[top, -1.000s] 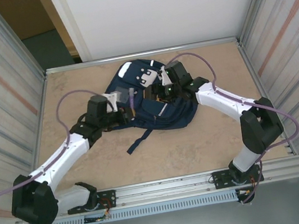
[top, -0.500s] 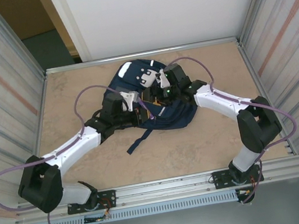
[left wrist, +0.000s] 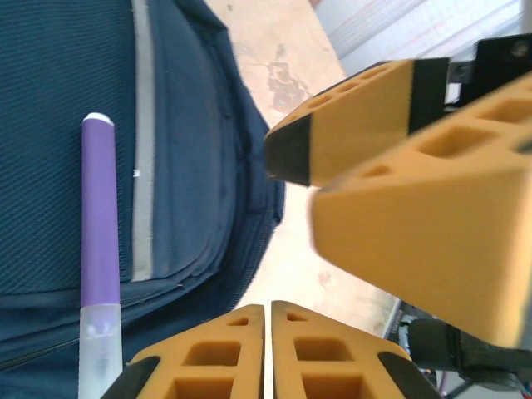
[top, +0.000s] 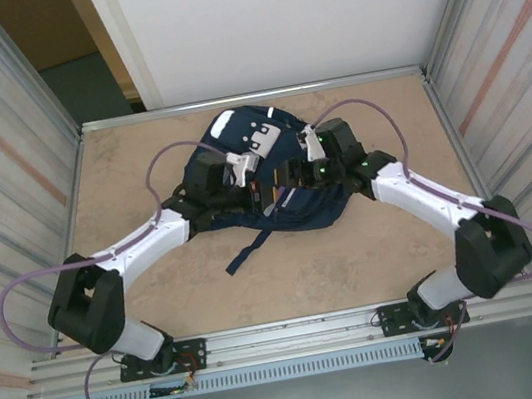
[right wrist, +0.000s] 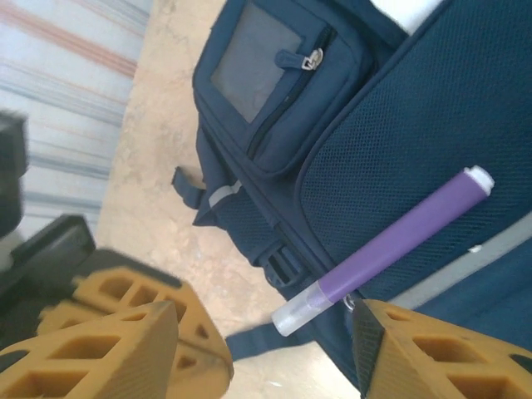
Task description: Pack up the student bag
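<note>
The student bag (top: 313,207) lies flat in the middle of the table, navy with a white buckle patch and a grey front panel (right wrist: 253,62). A purple pen (right wrist: 391,249) with a clear cap lies loose on the bag's mesh side (left wrist: 100,233). My left gripper (left wrist: 268,312) is shut with nothing between its fingers, over the bag's edge (top: 262,185). My right gripper (right wrist: 266,332) stands open just above the pen's capped end, facing the left one (top: 290,173). Its orange fingers (left wrist: 391,108) loom in the left wrist view.
A dark strap (top: 249,253) trails from the bag toward the near edge. Bare tan tabletop (top: 157,277) lies around the bag. Ribbed metal walls (top: 3,201) close in both sides, and a white panel (top: 297,12) stands behind.
My left arm has swung right across the bag until its gripper meets the right one. The right gripper has shifted slightly right. The purple pen moved right with the left gripper.
</note>
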Robot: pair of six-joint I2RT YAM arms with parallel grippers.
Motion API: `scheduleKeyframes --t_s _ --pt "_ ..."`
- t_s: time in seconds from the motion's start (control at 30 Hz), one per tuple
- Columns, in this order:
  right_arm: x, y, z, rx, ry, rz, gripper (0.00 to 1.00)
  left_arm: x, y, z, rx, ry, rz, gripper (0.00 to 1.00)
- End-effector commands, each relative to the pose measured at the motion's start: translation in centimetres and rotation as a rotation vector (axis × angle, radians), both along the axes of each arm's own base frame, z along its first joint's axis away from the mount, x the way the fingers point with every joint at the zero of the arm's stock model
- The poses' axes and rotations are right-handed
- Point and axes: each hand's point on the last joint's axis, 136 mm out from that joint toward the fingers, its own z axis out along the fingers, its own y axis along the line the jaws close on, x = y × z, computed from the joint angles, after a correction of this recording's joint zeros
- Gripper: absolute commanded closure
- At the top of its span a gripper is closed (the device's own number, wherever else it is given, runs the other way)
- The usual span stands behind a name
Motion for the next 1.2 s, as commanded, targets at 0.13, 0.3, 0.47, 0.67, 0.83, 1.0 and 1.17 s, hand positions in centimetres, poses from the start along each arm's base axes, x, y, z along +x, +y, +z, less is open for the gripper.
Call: scheduleKeyframes --t_s 0.13,0.3,0.47,0.67,0.83,1.0,1.17 --pt "1.1 -7.0 -2.3 -0.278 0.030 -0.230 0.41 1.1 1.5 -1.3 0.087 0.062 0.022 0.76" --pt "0.5 -6.9 -3.5 -0.194 0.200 -0.277 0.40 -0.2 1.0 -3.3 0.244 0.008 -0.027 0.57" --pt "0.8 -7.5 -2.8 -0.197 0.173 -0.305 0.40 -0.2 0.5 -5.8 0.352 0.066 0.045 0.46" --pt "0.9 -7.1 -2.9 -0.164 0.197 -0.301 0.40 0.0 0.8 -7.4 0.482 0.164 0.177 0.43" --pt "0.9 -7.3 -3.2 -0.161 0.207 -0.313 0.40 -0.4 -0.5 -8.1 0.469 0.230 0.196 0.42" --pt "0.8 -7.3 -3.4 -0.154 0.210 -0.317 0.40 -1.3 -3.1 -8.0 0.428 0.254 0.144 0.42" --pt "0.8 -7.0 -3.6 -0.138 0.214 -0.311 0.40 -0.6 -3.1 -9.9 0.460 0.282 0.203 0.48"
